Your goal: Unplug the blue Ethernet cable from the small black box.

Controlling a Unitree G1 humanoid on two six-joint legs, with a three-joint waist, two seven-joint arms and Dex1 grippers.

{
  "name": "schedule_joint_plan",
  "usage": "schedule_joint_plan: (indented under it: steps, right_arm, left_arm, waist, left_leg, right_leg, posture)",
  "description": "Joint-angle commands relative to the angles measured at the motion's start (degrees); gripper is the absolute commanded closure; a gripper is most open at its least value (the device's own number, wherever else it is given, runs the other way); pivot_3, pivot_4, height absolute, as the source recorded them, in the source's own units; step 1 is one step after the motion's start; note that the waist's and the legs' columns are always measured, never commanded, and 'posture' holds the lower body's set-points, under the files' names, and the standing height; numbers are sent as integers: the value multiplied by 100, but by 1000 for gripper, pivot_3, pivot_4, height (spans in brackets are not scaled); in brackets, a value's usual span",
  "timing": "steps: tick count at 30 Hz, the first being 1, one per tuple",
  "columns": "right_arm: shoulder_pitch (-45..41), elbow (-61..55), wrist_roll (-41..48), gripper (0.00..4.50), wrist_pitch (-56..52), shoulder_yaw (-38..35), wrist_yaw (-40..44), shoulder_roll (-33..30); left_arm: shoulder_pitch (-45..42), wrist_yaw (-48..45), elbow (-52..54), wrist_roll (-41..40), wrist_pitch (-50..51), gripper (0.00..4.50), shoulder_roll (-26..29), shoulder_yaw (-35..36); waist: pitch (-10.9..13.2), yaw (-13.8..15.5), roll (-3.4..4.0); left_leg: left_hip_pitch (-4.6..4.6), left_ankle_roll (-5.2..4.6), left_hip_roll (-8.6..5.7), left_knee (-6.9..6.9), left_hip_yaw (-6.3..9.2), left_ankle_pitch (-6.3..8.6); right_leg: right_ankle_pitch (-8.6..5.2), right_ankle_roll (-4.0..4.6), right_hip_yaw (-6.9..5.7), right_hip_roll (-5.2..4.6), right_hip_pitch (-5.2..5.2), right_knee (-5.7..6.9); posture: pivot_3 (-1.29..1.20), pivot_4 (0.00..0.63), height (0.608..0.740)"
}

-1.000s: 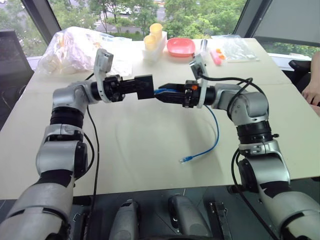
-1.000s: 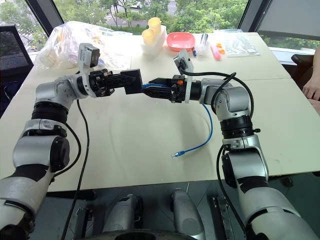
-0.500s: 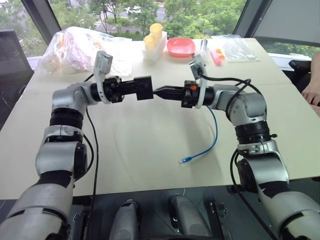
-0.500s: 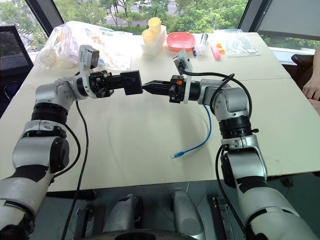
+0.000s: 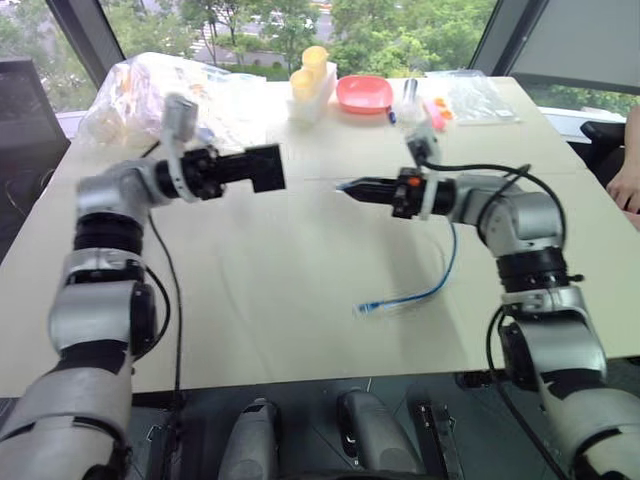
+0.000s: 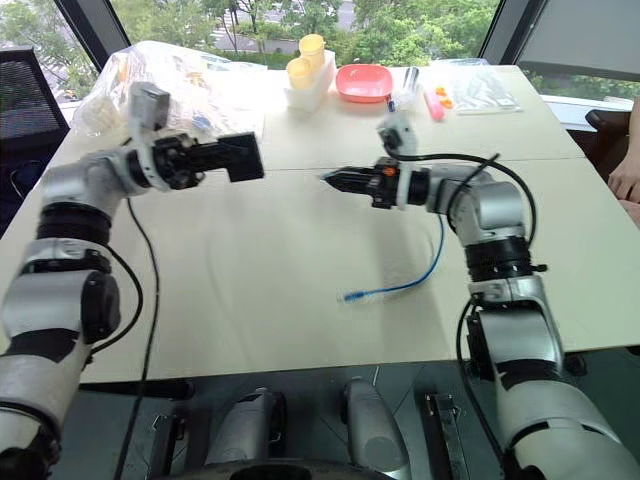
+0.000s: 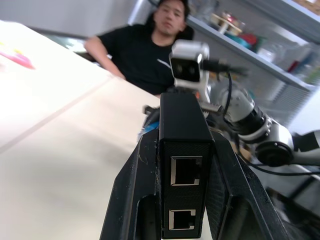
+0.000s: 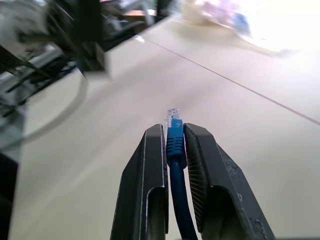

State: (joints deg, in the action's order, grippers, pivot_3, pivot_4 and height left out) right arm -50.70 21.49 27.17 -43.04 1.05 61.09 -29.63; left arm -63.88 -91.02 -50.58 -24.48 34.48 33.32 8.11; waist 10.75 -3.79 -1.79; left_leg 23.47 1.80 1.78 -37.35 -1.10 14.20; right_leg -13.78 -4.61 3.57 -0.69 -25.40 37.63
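**So, plug's out, but don't celebrate yet**

Over on the left, the left gripper (image 5: 262,168) is clamped around the small black box (image 7: 183,160), both ports empty. Well apart to its right, the right gripper (image 8: 174,150) pinches the blue Ethernet cable (image 8: 176,145) just behind its plug, the rest trailing down onto the table (image 5: 280,290). My worry: that thin pinch slipping, or the dangling cord snagging on something if the arm swings.

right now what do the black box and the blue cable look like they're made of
The small black box looks like matte moulded plastic: dull, even faces and two metal-lined ports. The blue Ethernet cable looks rubbery or vinyl-jacketed, with a ribbed boot and a clear hard-plastic plug tip, pinched in the right claw.
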Motion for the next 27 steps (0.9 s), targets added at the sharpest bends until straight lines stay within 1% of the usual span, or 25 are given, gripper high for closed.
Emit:
schedule_joint_plan:
  steps: [1,3,6,7,8,10,11,12,14,16,17,19,20,22,25,27]
  right_arm:
    - [59,-497,133,3929,-42,-289,-165,-63]
    - [184,-639,-9,3929,84,-395,-663,45]
    - [779,-871,-997,3929,890,100,-1628,176]
    - [1010,-915,-1198,3929,1102,210,-1838,262]
    - [1272,-922,-1309,3681,1303,220,-2064,406]
    - [1698,-978,-1479,3082,1609,268,-2287,560]
    - [1841,-1022,-1533,2492,1740,274,-2337,599]
    - [1965,-1070,-1643,2146,2007,218,-2532,655]
    - [2196,-1301,-1741,1105,2440,139,-2717,724]
    - [2402,-1710,-1580,156,2421,-98,-2981,878]
    - [2521,-1939,-1482,68,2402,-207,-3058,935]
    - [2750,-2356,-1277,68,2308,-428,-3210,1062]
    - [2857,-2539,-1187,68,2236,-499,-3268,1116]
    - [3044,-2886,-943,68,1990,-631,-3383,1229]
    - [3142,-3109,-826,68,1813,-717,-3553,1315]
    - [3162,-3126,-853,0,1824,-732,-3626,1320]
  left_arm:
    - [-150,-19,119,-116,-23,3991,28,103]
    - [-22,114,281,-22,-168,3991,-46,20]
    - [342,904,823,76,-513,3991,-539,-25]
    - [527,1206,1050,121,-712,3991,-737,-41]
    - [768,1511,1300,210,-967,3991,-955,-100]
    - [1182,2032,1752,314,-1361,3991,-1344,-161]
    - [1318,2273,1918,313,-1470,3991,-1495,-131]
    - [1428,2616,2050,320,-1541,3991,-1649,-81]
    - [1666,3066,2306,425,-1776,3991,-1832,-122]
    - [1889,3634,2388,746,-2232,3991,-1936,-208]
    - [1993,3995,2380,923,-2483,3991,-1995,-231]
    - [2231,4301,2439,1149,-2727,3991,-2016,-355]
    - [2319,4449,2470,1123,-2712,3991,-2055,-323]
    - [2548,4582,2521,1168,-2720,3991,-2080,-396]
    - [2701,4519,2484,1127,-2669,3991,-2030,-472]
    - [2711,4456,2394,1070,-2670,2965,-1993,-472]
  waist:
    - [0,1,0]
    - [0,-9,0]
    - [-4,21,-4]
    - [-6,51,-5]
    - [-6,75,-5]
    - [-6,128,-5]
    - [-6,136,-5]
    - [-6,132,-4]
    - [-5,133,-6]
    - [-6,126,-7]
    - [-6,125,-7]
    - [-7,128,-5]
    - [-7,129,-5]
    - [-8,134,-6]
    - [-8,138,-6]
    - [-8,138,-6]
  left_leg:
    - [0,0,0,0,0,0]
    - [0,0,0,-2,0,0]
    - [-2,0,2,-2,1,0]
    - [-2,0,2,-3,1,0]
    - [-4,0,2,-3,1,0]
    - [-2,0,0,-2,-5,0]
    - [0,0,1,-2,-9,0]
    - [2,0,1,-3,-10,0]
    - [2,0,1,-9,-19,0]
    - [0,0,-1,-16,-20,0]
    - [-8,0,0,-15,-19,0]
    - [-14,0,0,-15,-19,0]
    - [-17,0,0,-15,-19,0]
    - [-17,0,0,-17,-19,0]
    - [-14,0,0,-21,-18,0]
    - [-12,0,-1,-26,-19,0]
  right_leg:
    - [0,0,0,0,0,0]
    - [0,0,0,0,0,2]
    - [0,0,0,0,2,4]
    - [0,0,1,-1,2,3]
    - [0,0,2,-4,5,3]
    - [0,-1,12,-5,2,0]
    - [0,-1,16,-5,0,1]
    - [1,-1,19,-6,-3,0]
    - [7,-11,31,-8,-6,1]
    - [11,-15,34,-7,-2,2]
    - [11,-15,36,-4,5,1]
    - [11,-15,38,-2,11,1]
    - [11,-15,39,0,16,1]
    - [11,-15,39,1,17,0]
    - [11,-15,37,1,16,-1]
    - [11,-15,37,1,17,-1]
  posture:
    - [0,150,735]
    - [0,150,735]
    - [0,150,735]
    - [0,150,735]
    - [0,150,735]
    - [0,150,735]
    - [0,150,735]
    - [0,150,735]
    - [0,150,735]
    - [0,150,735]
    - [0,150,735]
    - [0,150,735]
    - [0,150,735]
    - [0,150,735]
    - [0,150,735]
    - [0,150,735]
